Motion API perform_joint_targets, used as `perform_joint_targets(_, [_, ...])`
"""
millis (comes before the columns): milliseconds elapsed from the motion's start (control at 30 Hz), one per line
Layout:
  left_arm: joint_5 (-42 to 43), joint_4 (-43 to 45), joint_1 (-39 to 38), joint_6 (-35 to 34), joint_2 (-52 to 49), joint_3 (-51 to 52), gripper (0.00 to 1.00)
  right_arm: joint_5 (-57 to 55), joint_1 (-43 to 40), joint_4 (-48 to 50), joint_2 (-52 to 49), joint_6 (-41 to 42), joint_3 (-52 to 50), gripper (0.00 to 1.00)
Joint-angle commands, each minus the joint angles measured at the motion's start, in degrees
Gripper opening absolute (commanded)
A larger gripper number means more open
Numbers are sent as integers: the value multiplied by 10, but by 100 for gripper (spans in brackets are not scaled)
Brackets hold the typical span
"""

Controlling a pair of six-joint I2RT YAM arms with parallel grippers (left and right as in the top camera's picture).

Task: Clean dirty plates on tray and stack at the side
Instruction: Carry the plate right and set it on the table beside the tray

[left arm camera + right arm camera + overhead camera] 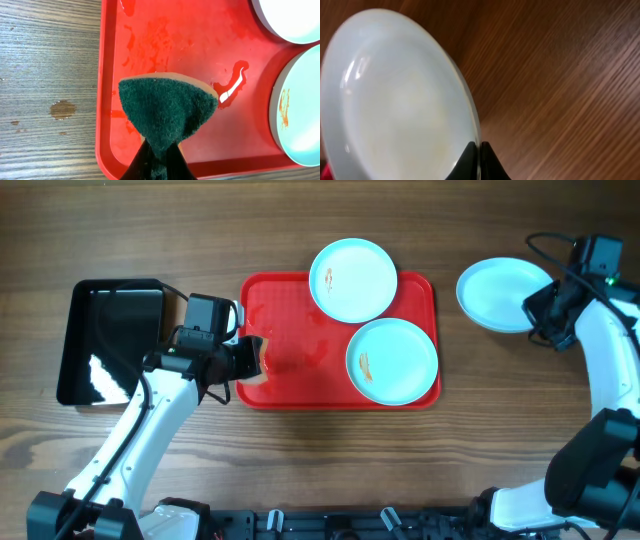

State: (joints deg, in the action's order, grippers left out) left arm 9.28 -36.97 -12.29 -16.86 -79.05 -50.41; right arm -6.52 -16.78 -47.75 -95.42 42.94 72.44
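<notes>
Overhead: red tray (290, 380) at centre of wood table (300, 470). Three pale plates.

- Top plate (352, 279) sits at the tray's 1 o'clock corner, its far edge overhanging the rim; small orange smear on its 9 o'clock side.
- Lower plate (392, 360) lies inside the tray at 4 o'clock, just beside the top plate; orange smear near its 8 o'clock edge.
- Side plate (503, 294) is off the tray, at the tray's 2 o'clock, well apart from it. No smear visible.

Left gripper (250, 360) is at the tray's 8 o'clock edge, jaws clamped narrow on a sponge (252, 358). In the left wrist view the sponge (167, 110) fans out from the left gripper (159, 155), dark green scrub face to the camera, tan body behind, over the tray floor (200, 40). Wet red streaks and a small puddle (232, 90) lie on the floor at the sponge's 2 o'clock. Cannot tell if the sponge touches the tray.

Right gripper (535, 315) is at the side plate's 4 o'clock rim. Right wrist view: right gripper (479, 160) pinched tight on the thin rim of the side plate (395, 100), plate tilted in this view; cannot tell whether it rests on the table.

Black tray (110, 340) is at the red tray's 9 o'clock, glossy, under the left arm.
</notes>
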Motion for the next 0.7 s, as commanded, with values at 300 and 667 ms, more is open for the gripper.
perform_joint_targets(300, [-5, 0, 3, -3, 5, -1, 4, -91, -2, 126, 5, 37, -102, 4])
perform_joint_targets(667, [-5, 0, 3, -3, 5, -1, 4, -74, -43, 129, -54, 29, -102, 4])
